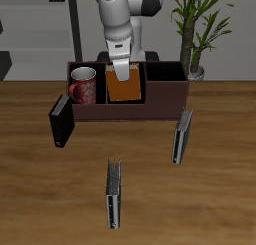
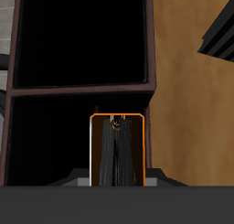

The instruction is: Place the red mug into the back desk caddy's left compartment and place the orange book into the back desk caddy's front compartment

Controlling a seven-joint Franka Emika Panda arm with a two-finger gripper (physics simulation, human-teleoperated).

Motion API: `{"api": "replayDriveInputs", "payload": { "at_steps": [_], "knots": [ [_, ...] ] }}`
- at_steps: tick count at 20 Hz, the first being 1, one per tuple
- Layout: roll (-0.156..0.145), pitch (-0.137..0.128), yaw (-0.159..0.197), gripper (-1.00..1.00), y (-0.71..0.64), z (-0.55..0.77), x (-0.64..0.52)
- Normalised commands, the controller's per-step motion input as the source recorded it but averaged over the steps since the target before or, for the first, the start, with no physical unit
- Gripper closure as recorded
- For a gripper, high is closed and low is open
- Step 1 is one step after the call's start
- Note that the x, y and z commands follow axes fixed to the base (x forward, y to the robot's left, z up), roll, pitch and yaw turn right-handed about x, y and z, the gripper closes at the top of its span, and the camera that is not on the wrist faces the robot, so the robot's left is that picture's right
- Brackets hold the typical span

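1. We see the red mug (image 1: pixel 83 86) upright inside the back desk caddy (image 1: pixel 160 93), in its end section; judging by this, the mug part of the task looks done.
2. The orange book (image 1: pixel 124 87) stands upright in the caddy's middle, with the claw (image 1: pixel 121 69) directly above it at its upper edge.
3. In the wrist view the orange book (image 2: pixel 117 147) shows edge-on, an orange outline around dark pages, flanked by the claw's fingers. We judge the claw closed on the book, though the contact itself is hard to make out.
4. The book sits over a dark-lined compartment (image 2: pixel 55 136) of the caddy; whether its lower edge already rests on the floor we cannot tell.
5. Handling, as we judge it: a hardcover is stiff and fairly light, and smooth covers may slip. A pinch across the covers near the middle of the top edge keeps it from swinging.
6. A black book (image 1: pixel 60 120) leans by the caddy's end, and two grey-black books (image 1: pixel 181 136) (image 1: pixel 115 193) stand on the table (image 1: pixel 220 179); none are ours to move.
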Motion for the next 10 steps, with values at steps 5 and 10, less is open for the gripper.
{"api": "replayDriveInputs", "payload": {
  "at_steps": [5, 10],
  "knots": [
    [-0.021, 0.05, -0.011, 1.0, -0.04, -0.17, 0.05],
    [-0.027, 0.048, 0.008, 1.0, -0.12, -0.2, 0.07]
  ]
}}
